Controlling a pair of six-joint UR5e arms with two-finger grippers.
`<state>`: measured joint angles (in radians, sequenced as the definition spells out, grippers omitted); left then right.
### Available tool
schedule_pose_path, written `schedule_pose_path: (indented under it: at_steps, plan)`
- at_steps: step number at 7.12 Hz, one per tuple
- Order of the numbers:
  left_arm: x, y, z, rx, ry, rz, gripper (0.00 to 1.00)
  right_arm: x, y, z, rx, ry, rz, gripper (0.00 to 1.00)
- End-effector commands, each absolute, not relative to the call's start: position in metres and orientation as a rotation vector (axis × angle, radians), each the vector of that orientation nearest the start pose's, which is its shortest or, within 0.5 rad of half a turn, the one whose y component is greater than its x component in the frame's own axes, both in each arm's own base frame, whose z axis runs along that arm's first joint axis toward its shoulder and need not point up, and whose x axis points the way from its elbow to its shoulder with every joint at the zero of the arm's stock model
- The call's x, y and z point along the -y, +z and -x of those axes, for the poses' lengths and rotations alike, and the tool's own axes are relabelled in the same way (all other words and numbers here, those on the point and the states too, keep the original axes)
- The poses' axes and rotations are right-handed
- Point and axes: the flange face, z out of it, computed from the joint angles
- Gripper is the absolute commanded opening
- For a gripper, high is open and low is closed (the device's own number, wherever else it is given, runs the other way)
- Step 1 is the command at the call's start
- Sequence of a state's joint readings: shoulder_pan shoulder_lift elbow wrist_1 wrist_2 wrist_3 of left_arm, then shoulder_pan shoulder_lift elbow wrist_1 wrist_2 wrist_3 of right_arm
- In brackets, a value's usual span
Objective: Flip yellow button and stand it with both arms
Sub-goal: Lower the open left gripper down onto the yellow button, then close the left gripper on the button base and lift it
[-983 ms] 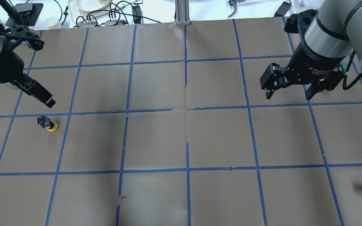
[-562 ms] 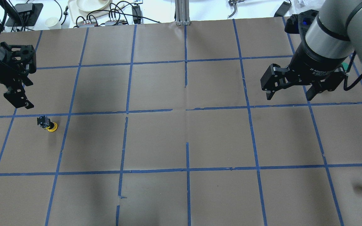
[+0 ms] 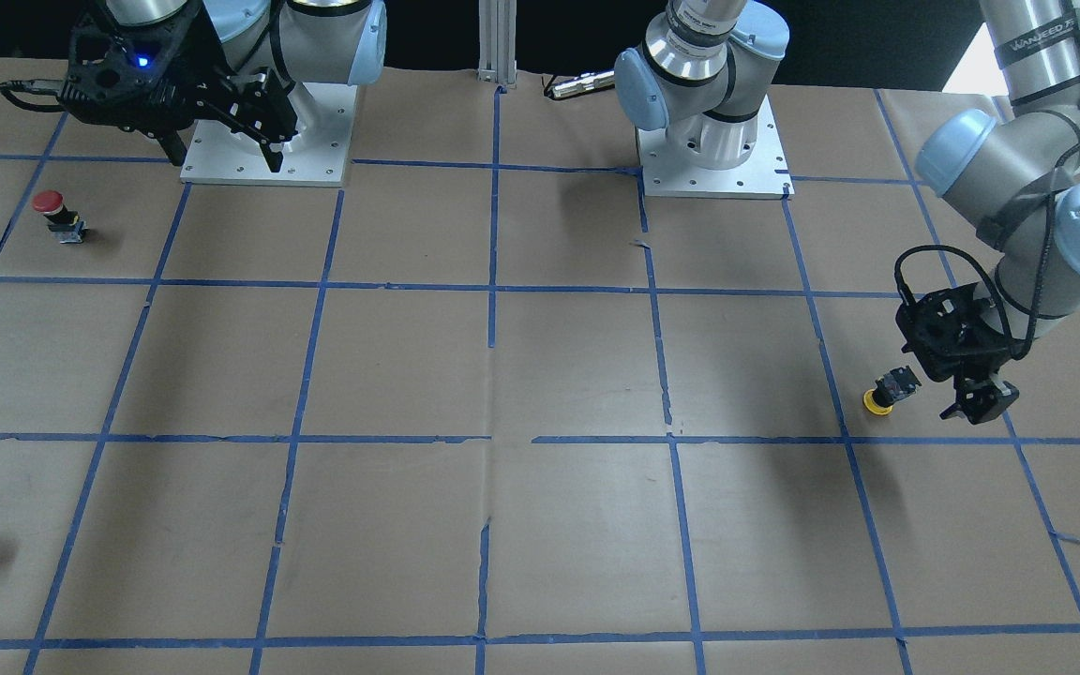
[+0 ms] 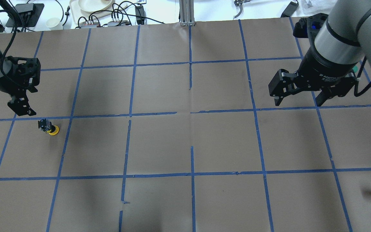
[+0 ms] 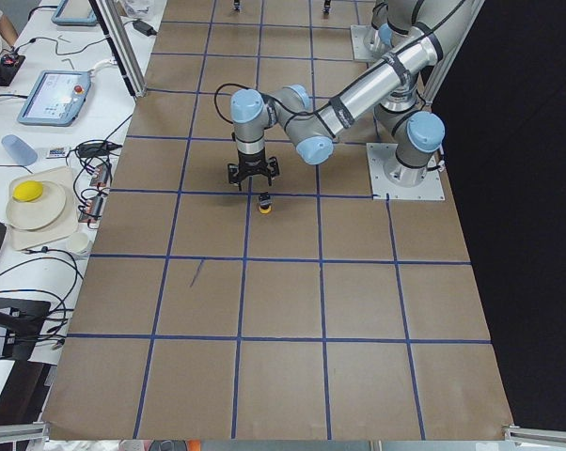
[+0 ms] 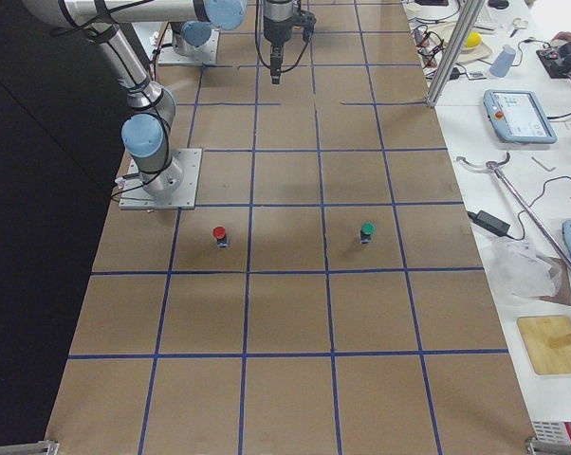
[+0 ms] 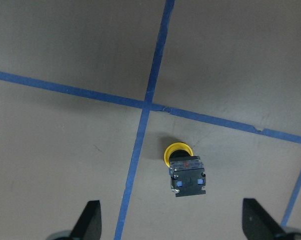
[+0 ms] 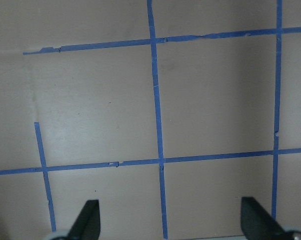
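- Exterior front-facing: the yellow button [image 3: 882,392] was seen lying on its side on the brown paper [image 3: 540,375]. Its cap was turned away from the left gripper [image 3: 948,389], which was poised just beside its base. The right gripper [image 3: 224,150] was held well apart, near its own base plate, with its fingers spread and empty.
- Overhead exterior: within the last second the left gripper [image 4: 23,109] had been swung back and re-aimed, from slanting towards the button to pointing down just behind it. The button [image 4: 48,126] had not been moved. The right gripper [image 4: 297,102] had barely been shifted. An approach is therefore judged to be under way, with the flip not begun.
- Exterior left: the near arm's gripper [image 5: 253,177] was seen close above the button [image 5: 263,201], with no contact evident.
- Exterior right: the yellow button could not be made out; a red-capped button [image 6: 219,234] and a green-capped button [image 6: 367,230] were left standing.
- Left wrist-mounted: the fingers [image 7: 93,220] were shown wide apart and holding nothing. The button [image 7: 185,172] lay ahead of them by a crossing of blue tape [image 7: 143,107], base nearest.
- Right wrist-mounted: the fingers [image 8: 90,220] were spread over bare paper, nothing grasped.
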<state>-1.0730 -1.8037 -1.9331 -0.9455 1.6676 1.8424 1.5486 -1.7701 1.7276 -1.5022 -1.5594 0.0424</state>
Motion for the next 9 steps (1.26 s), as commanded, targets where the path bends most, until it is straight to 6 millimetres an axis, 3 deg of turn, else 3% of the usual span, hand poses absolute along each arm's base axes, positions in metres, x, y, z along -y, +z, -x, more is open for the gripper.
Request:
schedule_pose_path:
  at_steps: [1,3,4,7,9]
  plan:
    - [0.507,0.228,-0.14,-2.406,0.126,-1.936,0.99,0.405,0.498,-0.126,-3.126,0.022,-0.098,1.0]
    - [0.506,0.223,-0.14,-2.41,0.136,-1.947,0.98,0.405,0.484,-0.125,-3.127,0.06,-0.101,1.0]
    - [0.508,0.219,-0.141,-2.41,0.141,-1.953,0.89,0.405,0.473,-0.124,-3.128,0.082,-0.106,1.0]
    - [0.511,0.225,-0.145,-2.37,0.142,-1.984,0.16,0.404,0.467,-0.122,-3.127,0.103,-0.121,1.0]
    - [0.509,0.233,-0.142,-2.389,0.13,-1.969,0.06,0.404,0.466,-0.122,-3.129,0.103,-0.128,1.0]
